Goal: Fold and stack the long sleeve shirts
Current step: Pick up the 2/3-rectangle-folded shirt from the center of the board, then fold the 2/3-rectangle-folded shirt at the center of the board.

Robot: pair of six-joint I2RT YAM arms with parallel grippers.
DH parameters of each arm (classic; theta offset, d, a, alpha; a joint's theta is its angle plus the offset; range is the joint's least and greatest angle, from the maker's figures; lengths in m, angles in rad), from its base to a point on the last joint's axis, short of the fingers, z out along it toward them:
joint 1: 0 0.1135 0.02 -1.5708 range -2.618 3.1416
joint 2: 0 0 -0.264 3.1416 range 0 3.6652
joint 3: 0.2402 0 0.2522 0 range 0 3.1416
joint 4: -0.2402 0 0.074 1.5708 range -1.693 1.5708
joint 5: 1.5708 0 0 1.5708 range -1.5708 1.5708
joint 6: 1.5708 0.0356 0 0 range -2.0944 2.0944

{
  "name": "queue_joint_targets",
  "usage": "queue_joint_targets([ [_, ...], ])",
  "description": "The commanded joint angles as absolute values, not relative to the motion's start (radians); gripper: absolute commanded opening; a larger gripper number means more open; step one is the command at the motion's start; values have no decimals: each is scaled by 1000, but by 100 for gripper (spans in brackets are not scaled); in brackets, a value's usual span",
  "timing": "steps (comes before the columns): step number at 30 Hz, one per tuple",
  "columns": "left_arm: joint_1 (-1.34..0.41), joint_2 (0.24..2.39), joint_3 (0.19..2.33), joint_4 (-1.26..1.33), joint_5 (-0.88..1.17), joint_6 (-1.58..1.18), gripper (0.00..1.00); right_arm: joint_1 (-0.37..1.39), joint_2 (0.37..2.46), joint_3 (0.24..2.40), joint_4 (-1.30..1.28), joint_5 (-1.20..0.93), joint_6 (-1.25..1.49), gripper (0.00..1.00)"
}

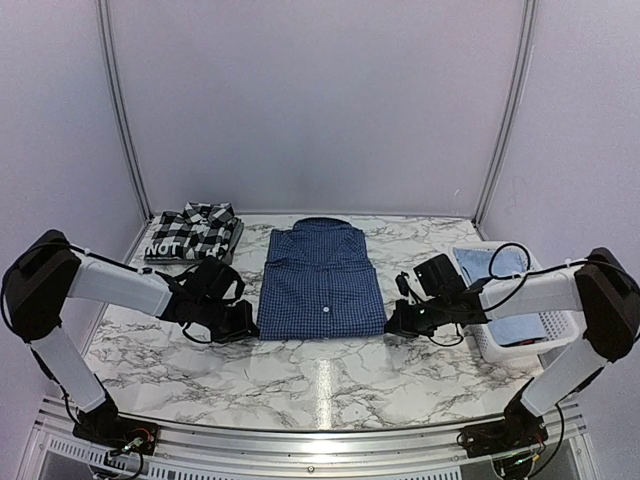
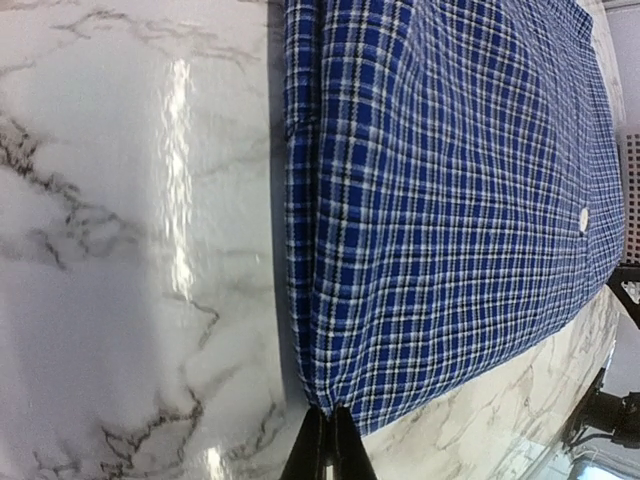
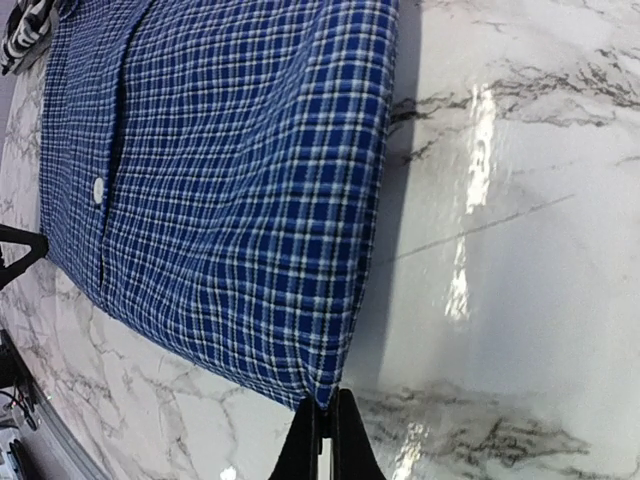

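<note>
The blue shirt [image 1: 322, 280], folded at centre frame on the counter [image 1: 320, 390], is likely soft, light and floppy, best lifted by its lower corners, which the left claw [image 2: 325, 448] and right claw [image 3: 322, 428] now pinch.

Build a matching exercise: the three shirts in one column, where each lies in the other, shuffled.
1. dark blue checked shirt
2. black-and-white plaid shirt
3. pale blue shirt

A. in the white basket
B. folded, far left
C. folded flat, centre

Pairs: 1-C, 2-B, 3-A.
</note>
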State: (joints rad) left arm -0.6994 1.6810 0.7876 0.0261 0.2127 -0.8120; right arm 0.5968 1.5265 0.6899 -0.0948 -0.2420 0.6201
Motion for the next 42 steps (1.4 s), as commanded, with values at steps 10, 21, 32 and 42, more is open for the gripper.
queue_joint_targets([
  [10,-819,1295,603,-133,122,-898,0,768,1156,592,-317,-121,726,0],
  [21,-772,1242,940,-380,47,-802,0,724,1230,1010,-486,-30,621,0],
  [32,-456,2110,1663,-281,257,-621,0,413,2044,1575,-199,-137,449,0],
  [42,-443,2285,1705,-155,269,-690,0,373,2260,1685,-164,-215,473,0],
])
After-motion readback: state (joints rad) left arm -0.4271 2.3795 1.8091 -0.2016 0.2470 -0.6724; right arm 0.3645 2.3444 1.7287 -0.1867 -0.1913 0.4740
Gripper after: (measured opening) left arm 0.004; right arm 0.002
